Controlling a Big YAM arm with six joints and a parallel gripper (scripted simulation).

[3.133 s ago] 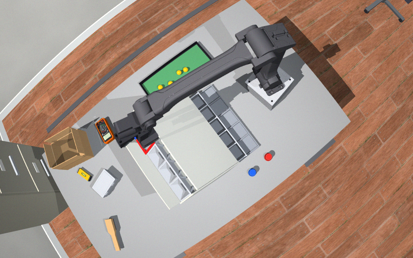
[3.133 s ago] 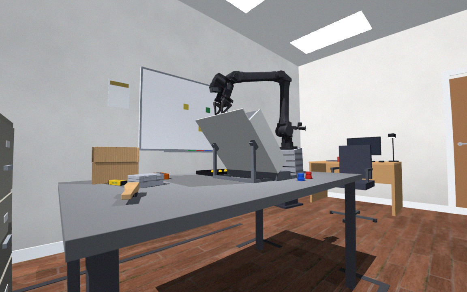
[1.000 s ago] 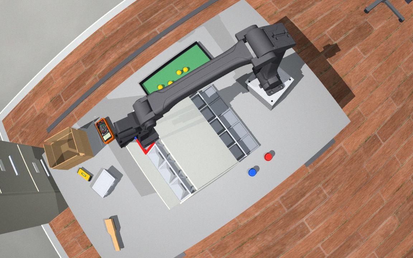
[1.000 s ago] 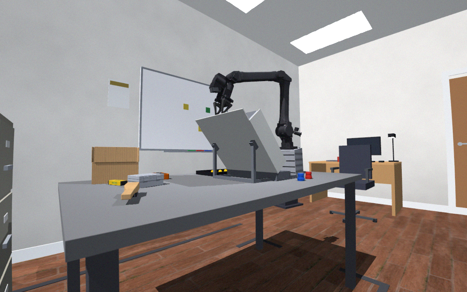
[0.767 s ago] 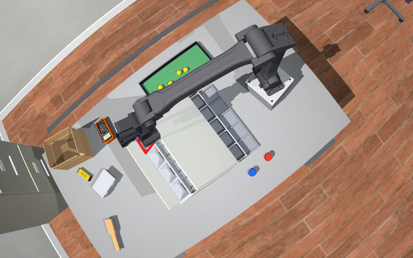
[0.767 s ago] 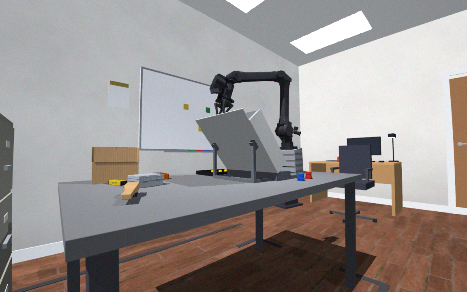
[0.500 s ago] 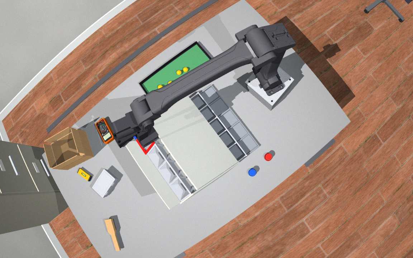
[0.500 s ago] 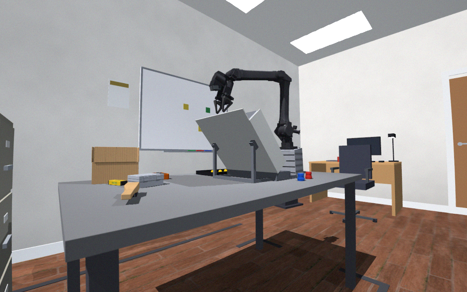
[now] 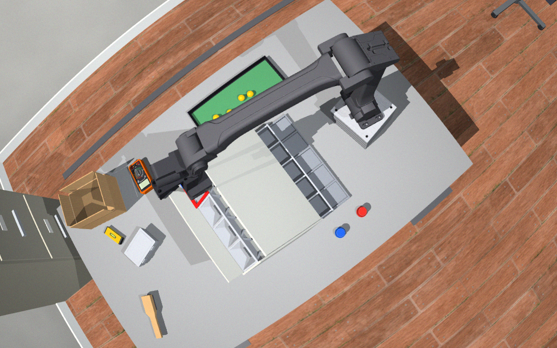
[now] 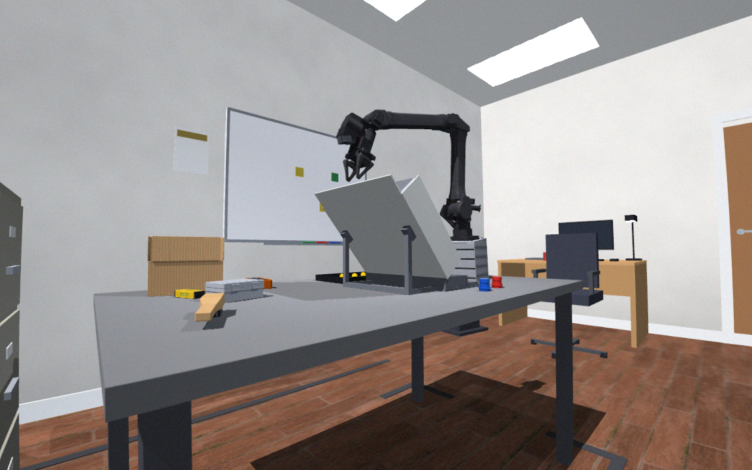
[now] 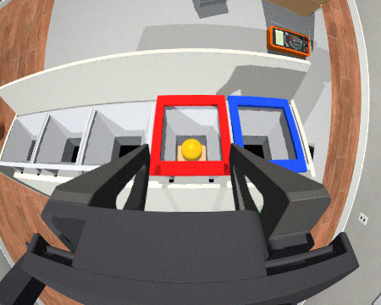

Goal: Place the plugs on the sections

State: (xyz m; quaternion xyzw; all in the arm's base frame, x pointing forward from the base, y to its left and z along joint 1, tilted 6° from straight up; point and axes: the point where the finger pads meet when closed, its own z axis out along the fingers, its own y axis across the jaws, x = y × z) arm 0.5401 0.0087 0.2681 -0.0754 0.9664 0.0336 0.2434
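My gripper (image 11: 189, 151) (image 10: 357, 173) is open and empty. It hangs just above the red-banded funnel (image 11: 190, 100) (image 9: 198, 202) at the top of the tilted white cover (image 9: 263, 190) (image 10: 378, 228). A yellow marble (image 11: 191, 149) rests in that funnel's throat on a tan block. The blue-banded funnel (image 11: 262, 102) is the end one beside it, with a dark open throat. The red plug (image 9: 361, 211) (image 10: 496, 281) and the blue plug (image 9: 340, 232) (image 10: 484, 283) stand on the table, beyond the near end of the row of grey sections (image 9: 306, 173).
A green tray (image 9: 258, 75) with several yellow marbles (image 9: 245, 95) lies behind the rig, partly under my arm. An orange multimeter (image 9: 140, 175) (image 11: 290, 41), a cardboard box (image 9: 90, 205), a yellow level (image 9: 113, 234), a white case (image 9: 139, 246) and a wooden block (image 9: 153, 314) lie on the funnel side.
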